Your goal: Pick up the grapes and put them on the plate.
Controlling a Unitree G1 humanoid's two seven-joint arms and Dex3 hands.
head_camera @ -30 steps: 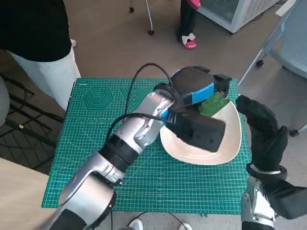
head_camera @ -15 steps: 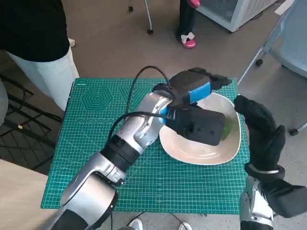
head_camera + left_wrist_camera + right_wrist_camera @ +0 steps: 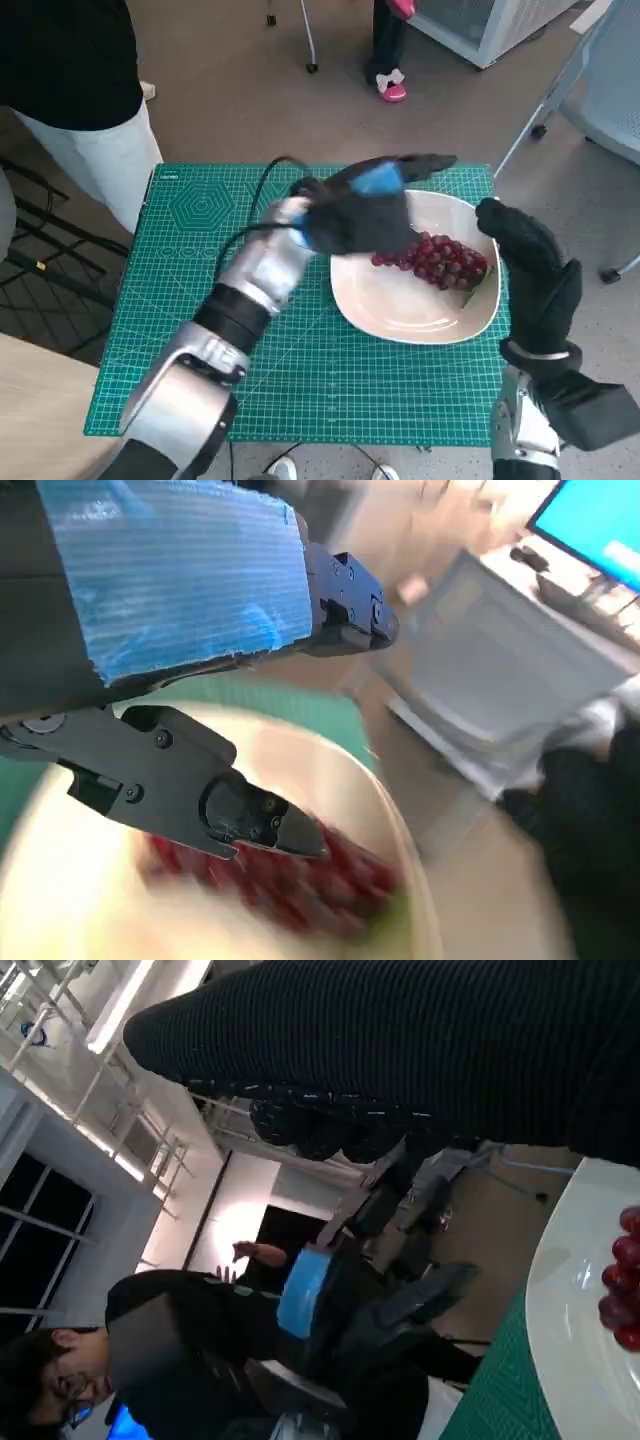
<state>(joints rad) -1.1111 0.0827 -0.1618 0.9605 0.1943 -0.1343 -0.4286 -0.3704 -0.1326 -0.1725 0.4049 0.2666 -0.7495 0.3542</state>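
A bunch of red grapes point(image 3: 435, 258) with a green leaf lies on the white plate point(image 3: 400, 312) at the right of the green mat. My left hand point(image 3: 365, 200) hovers over the plate's far rim, above the grapes, fingers spread and holding nothing. In the left wrist view its black fingers point(image 3: 210, 800) stand above the blurred grapes point(image 3: 300, 875). My right hand point(image 3: 525, 265) in its black glove stands upright at the plate's right edge, holding nothing. The right wrist view shows the plate's rim point(image 3: 560, 1310) and a few grapes point(image 3: 625, 1290).
The green cutting mat point(image 3: 200, 300) covers the small table. A person in white trousers point(image 3: 100, 150) stands at the far left. Chair legs point(image 3: 310, 40) and a foot in a pink shoe point(image 3: 392, 85) are beyond the table. A person point(image 3: 130, 1350) shows in the right wrist view.
My left hand has let go of the grapes and turned almost in place. The grapes, hidden under it before, now lie uncovered on the plate.
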